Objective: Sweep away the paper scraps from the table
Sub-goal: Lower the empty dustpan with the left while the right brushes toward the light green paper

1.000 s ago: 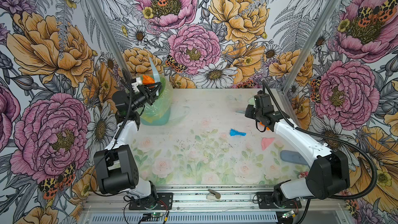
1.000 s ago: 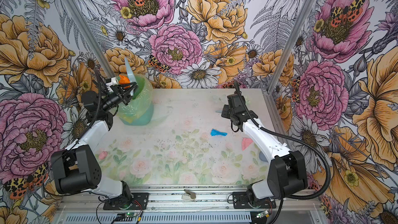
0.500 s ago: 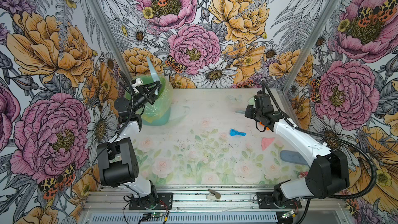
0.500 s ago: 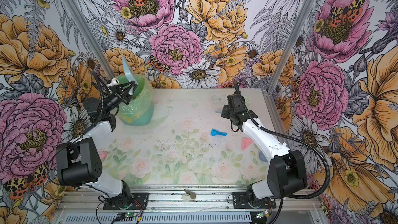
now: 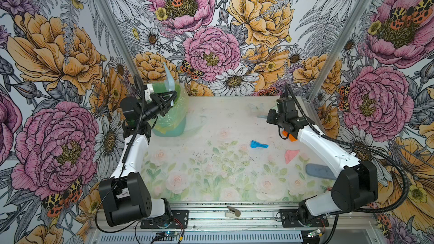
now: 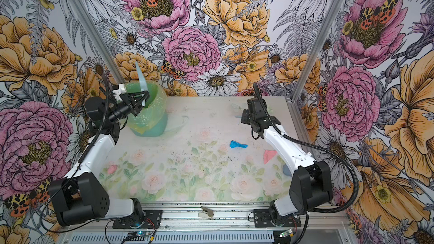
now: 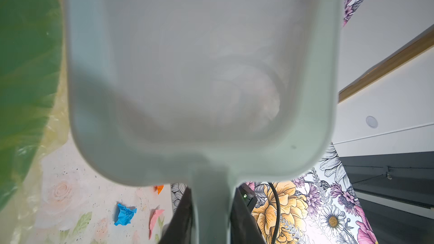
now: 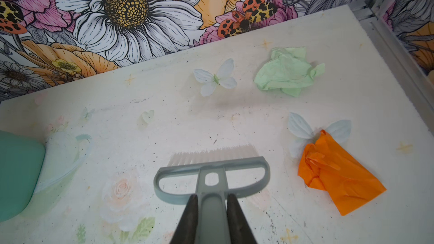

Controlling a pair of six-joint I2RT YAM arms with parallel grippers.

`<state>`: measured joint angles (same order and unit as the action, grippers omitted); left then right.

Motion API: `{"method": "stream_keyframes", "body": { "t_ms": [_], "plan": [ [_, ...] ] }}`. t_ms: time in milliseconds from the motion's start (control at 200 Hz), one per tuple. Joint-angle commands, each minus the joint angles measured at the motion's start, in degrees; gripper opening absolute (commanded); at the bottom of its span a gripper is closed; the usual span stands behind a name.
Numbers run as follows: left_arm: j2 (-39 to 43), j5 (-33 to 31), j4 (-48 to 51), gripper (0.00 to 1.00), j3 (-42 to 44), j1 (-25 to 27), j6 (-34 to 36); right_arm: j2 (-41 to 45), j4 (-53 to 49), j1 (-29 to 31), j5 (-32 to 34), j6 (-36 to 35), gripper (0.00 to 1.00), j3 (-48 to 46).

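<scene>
My left pincer [image 7: 211, 219] is clamped tight on the handle of the dustpan [image 7: 199, 66]. I have the pan tipped up on end right over the mouth of the bin [image 5: 173, 123]. In the left wrist view the inside of the pan looks bare, with nothing clinging to it.

A second ago an orange bit sat at the pan above the bin. Half a second ago it was already gone, and it is gone now. I take it the load has dropped into the bin, so that trip is done and the pan can go back down for more. My left pincer has stayed at the bin since the earlier frame.

My right pincer [image 8: 212, 219] is shut on the brush [image 8: 211, 174] and has moved up a little. It holds the bristles well above the table [image 5: 211, 184], well across from the bin.

The remaining paper scraps are all on the table far from the bin, and the blue and pink ones lie where they did:
- The blue scrap [image 5: 258, 144] is the nearest to the bin.
- The pink scrap [image 5: 291, 156] is farther out.
- The orange scrap [image 8: 338, 177] and the pale green scrap [image 8: 286, 71] are just past the brush.

I judge the job is only partly done.
</scene>
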<state>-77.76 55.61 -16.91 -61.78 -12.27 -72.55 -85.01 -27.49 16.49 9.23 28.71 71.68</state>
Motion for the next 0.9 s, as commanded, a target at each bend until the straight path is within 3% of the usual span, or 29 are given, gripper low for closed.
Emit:
{"method": "stream_keyframes", "body": {
  "t_ms": [0,140,270,625,891],
  "plan": [
    [2.5,-6.3,19.1,0.08,-3.9,3.2,17.4,-1.5,0.8,-0.8,3.8,-1.7,0.0,3.2],
    [5.6,-18.6,34.8,0.08,-7.5,9.3,32.1,-3.4,0.8,-2.3,6.1,-2.2,0.0,5.6],
    [7.3,-30.2,41.1,0.08,-8.4,16.0,39.4,-5.4,1.1,-3.7,8.5,-2.6,0.0,7.8],
    [4.6,-50.1,45.3,0.08,-7.5,32.1,49.7,-11.4,6.2,-6.5,16.1,0.7,0.0,12.1],
    [0.3,-58.5,47.1,0.08,-6.6,39.2,53.4,-18.7,9.1,-8.4,20.3,8.5,0.0,15.9]
  ]
}}
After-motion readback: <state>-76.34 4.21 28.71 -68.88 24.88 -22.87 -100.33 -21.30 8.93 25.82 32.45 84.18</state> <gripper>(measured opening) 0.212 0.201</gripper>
